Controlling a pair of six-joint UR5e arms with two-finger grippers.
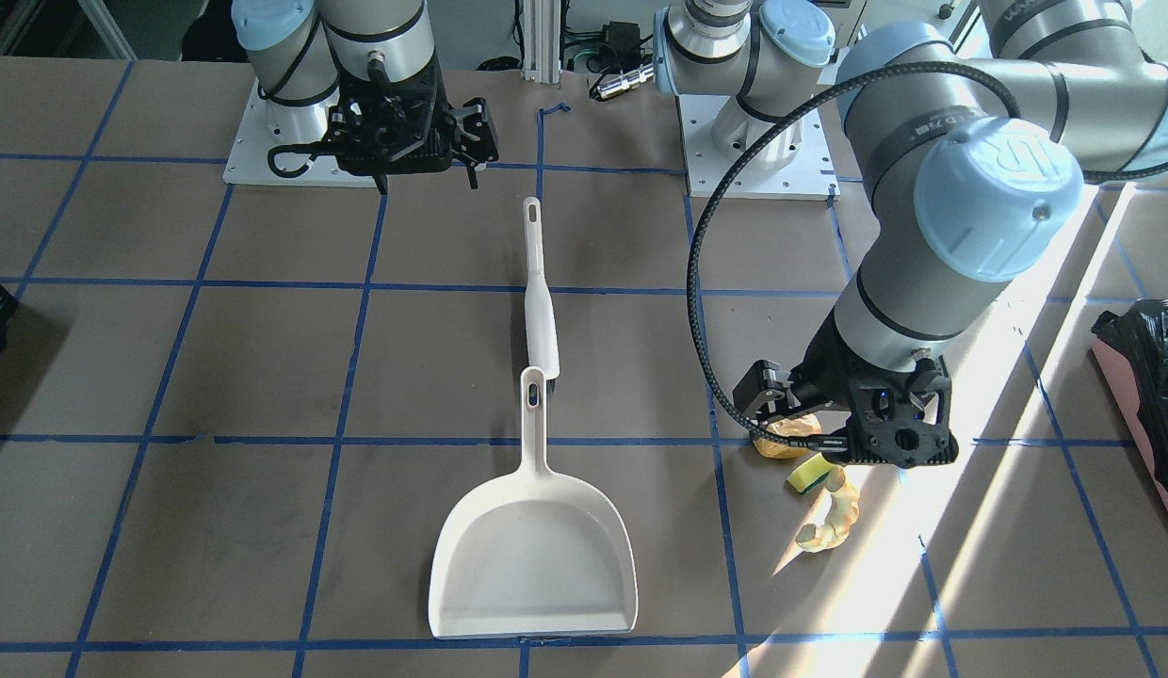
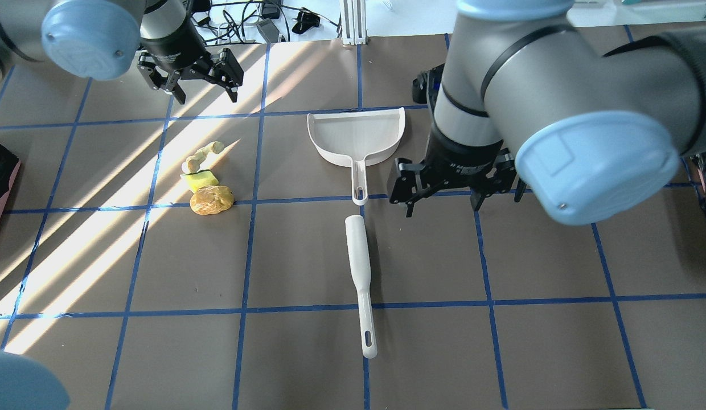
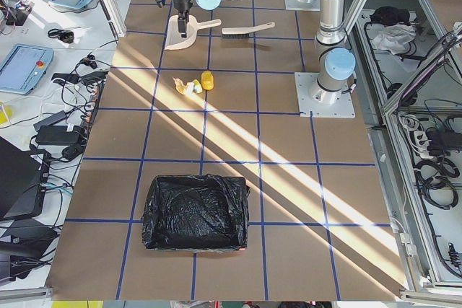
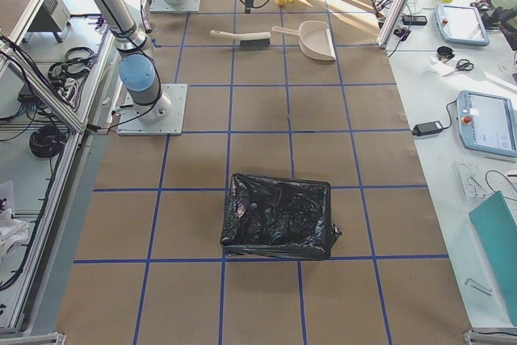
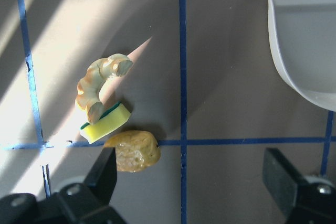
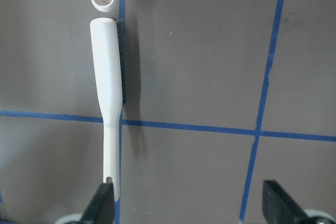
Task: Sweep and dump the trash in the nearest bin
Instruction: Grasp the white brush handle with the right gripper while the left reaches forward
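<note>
The trash lies together on the brown table: a golden-brown lumpy chunk (image 2: pixel 212 200) (image 5: pixel 134 150), a yellow-green sponge wedge (image 2: pixel 199 180) (image 5: pixel 105 124) and a curved beige-orange twisted piece (image 2: pixel 202 155) (image 5: pixel 97 85). My left gripper (image 1: pixel 834 428) (image 5: pixel 194 182) hangs open and empty above them. A white dustpan (image 2: pixel 357 136) and a white brush (image 2: pixel 358 267) (image 6: pixel 107 93) lie in line at mid-table. My right gripper (image 2: pixel 444 208) (image 6: pixel 189 205) is open and empty, raised beside the brush. The pink bin (image 1: pixel 1149 414) with its black bag stands at the table's end on my left side.
The pink bin also shows at the overhead view's left edge (image 2: pixel 0 182). A second black-bagged container (image 4: pixel 279 216) stands toward the table's end on my right. Blue tape lines grid the table. Sunlight streaks cross the trash area.
</note>
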